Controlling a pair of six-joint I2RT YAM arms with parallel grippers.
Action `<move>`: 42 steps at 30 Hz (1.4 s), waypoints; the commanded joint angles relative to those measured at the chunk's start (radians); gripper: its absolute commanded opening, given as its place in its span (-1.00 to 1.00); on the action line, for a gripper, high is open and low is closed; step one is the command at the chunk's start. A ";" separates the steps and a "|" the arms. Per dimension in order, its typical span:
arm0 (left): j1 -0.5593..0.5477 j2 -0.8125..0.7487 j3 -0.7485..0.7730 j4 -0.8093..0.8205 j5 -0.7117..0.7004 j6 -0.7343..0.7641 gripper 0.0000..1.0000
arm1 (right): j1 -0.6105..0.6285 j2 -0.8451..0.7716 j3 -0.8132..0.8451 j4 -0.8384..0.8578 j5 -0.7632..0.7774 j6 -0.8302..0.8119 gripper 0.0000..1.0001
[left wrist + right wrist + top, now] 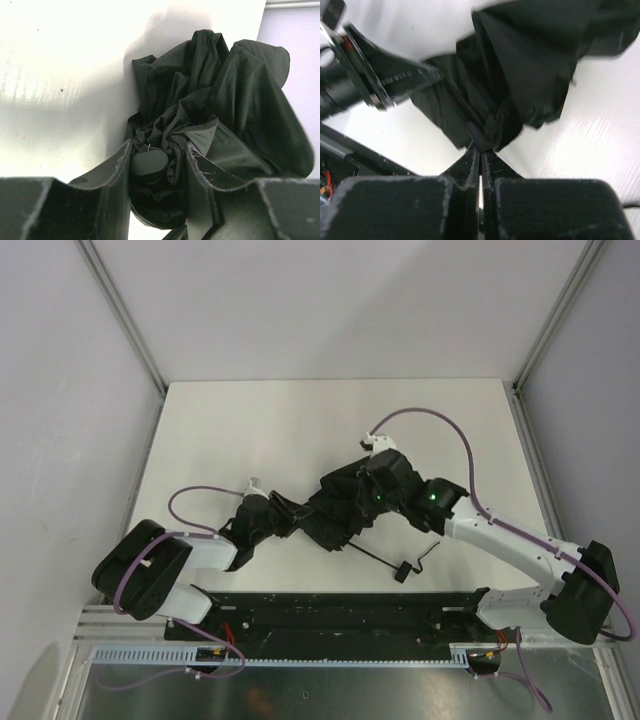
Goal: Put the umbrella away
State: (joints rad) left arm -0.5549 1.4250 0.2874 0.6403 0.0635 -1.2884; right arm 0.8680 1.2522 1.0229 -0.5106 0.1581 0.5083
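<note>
Obs.: right gripper (481, 149) has its fingers pressed flat together, and its wrist view shows a thin fold of black cloth that looks nipped at the very tips. There is little cloth in the bite, so I judge the hold shallow. The left gripper (159, 167) has its jaws part-spread and clamped round the bunched end of the umbrella (335, 508). A rounded dark knob (148, 162) sits between them; handle or end cap, cannot tell. The umbrella lies collapsed but loose near the middle of the table (250, 420), slung between the two grippers, with the canopy puffed out in uneven folds rather than wrapped. A thin dark strand (378, 559) trails from the bundle toward the near edge and ends in a small black piece; strap or rib, too small to say. Judgement: the step in hand is gathering the canopy tight about the shaft, with the task roughly midway. To do it well, keep the left hold firm as the anchor. Draw the pinched fold round the bundle in one direction with short, gentle pulls. If the cloth slides off the tips, take a deeper bite. Watch that the strand does not snag and that no rib gets bent under the wrap.
</note>
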 commanded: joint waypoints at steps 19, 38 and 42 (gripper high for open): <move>-0.053 0.009 0.004 -0.093 0.015 0.062 -1.00 | -0.473 0.251 0.188 0.485 -0.684 0.233 -1.00; -0.078 -0.004 0.003 -0.098 0.002 0.050 -1.00 | -0.684 0.616 -0.285 1.865 -0.489 1.322 -0.62; -0.078 -0.008 0.002 -0.100 0.000 0.052 -1.00 | -0.774 0.595 -0.285 1.757 -0.514 1.149 -0.40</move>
State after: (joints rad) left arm -0.6209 1.4246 0.2920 0.6266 0.0818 -1.2865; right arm 0.1795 1.8763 0.7273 1.1286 -0.4019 1.7313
